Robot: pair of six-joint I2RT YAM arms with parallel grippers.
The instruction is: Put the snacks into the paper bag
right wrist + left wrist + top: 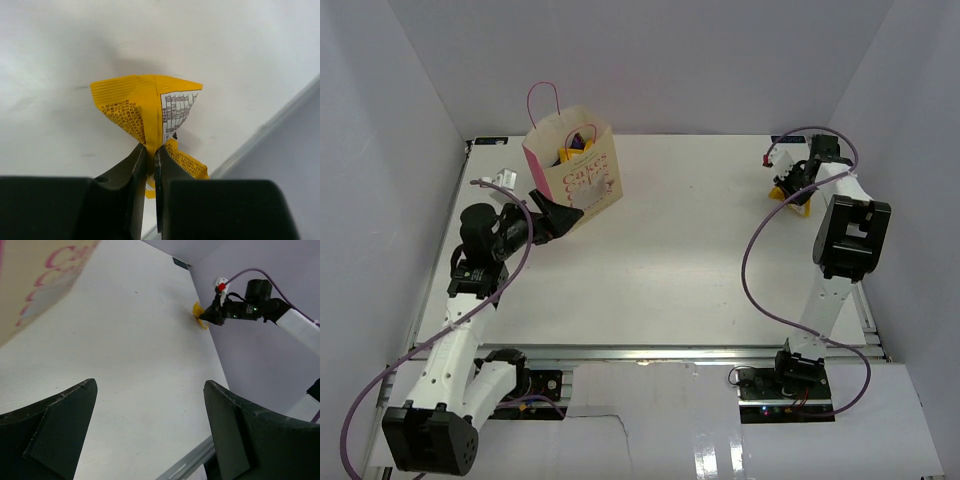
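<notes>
The right hand (151, 150) was shut tight on a yellow bar (145, 112), pinching the wrapper's seam between its fingertips. The rest of the packet fanned out just beyond them, over the table (60, 60), and the table's edge ran off to that hand's right. The left hand (150, 390) stood wide open with nothing in it. The bag (575, 165) stood upright just ahead of this hand, slightly to its left; whether they touched could not be told. Yellow and purple snacks (576, 148) showed inside the bag's mouth. The two hands were well apart.
</notes>
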